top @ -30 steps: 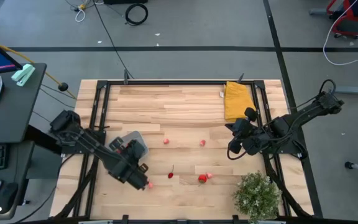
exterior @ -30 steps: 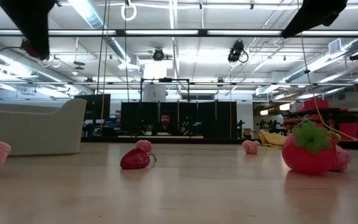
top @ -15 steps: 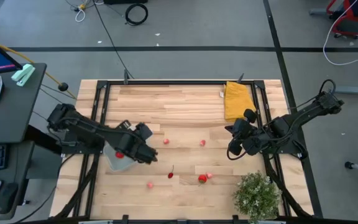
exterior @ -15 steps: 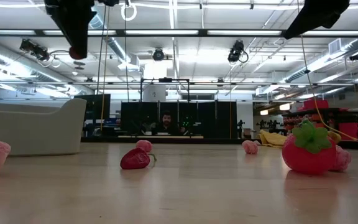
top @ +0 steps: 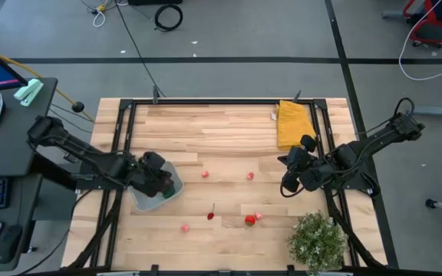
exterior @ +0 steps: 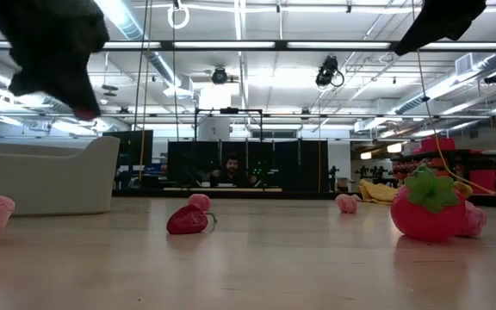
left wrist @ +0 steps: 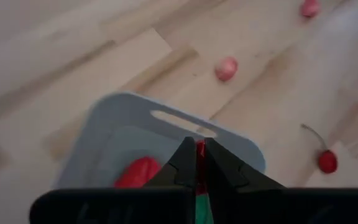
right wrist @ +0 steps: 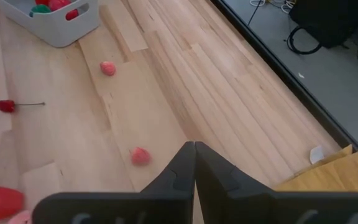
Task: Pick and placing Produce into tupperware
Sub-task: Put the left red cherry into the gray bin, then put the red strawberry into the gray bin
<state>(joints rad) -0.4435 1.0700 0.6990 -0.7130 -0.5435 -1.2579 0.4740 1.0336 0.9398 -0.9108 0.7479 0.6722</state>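
My left gripper (top: pixel 166 184) hangs over the tupperware (top: pixel 140 201), a pale grey-blue tray near the table's left side. It is shut on a small red produce piece. A red piece (left wrist: pixel 138 171) and a green one (top: pixel 174 186) lie inside the tray. More red and pink produce rests on the wood: four pink pieces (top: pixel 205 175) (top: pixel 249 176), a cherry (top: pixel 211 216) and a strawberry (top: pixel 249 220). My right gripper (top: pixel 288 184) waits shut near the table's right side, holding nothing. My left gripper pinches a small red piece (left wrist: pixel 199 148) between its two fingers, and only a thin red strip shows in the gap. The fingers point down at the tray from above. In the low view the red tip (exterior: pixel 84 111) hangs clear above the tupperware's wall (exterior: pixel 50 176).
A folded yellow cloth (top: pixel 292 123) lies at the far right and a bushy green plant (top: pixel 317 241) stands at the near right corner. Black frame rails run along the table's edges. Bare wood lies between the tray and the scattered pieces.
My left gripper has swung from near the pink piece by the table's near edge toward the far side and left, ending over the tupperware. It stayed shut on the red piece and came lower. The right arm kept still.
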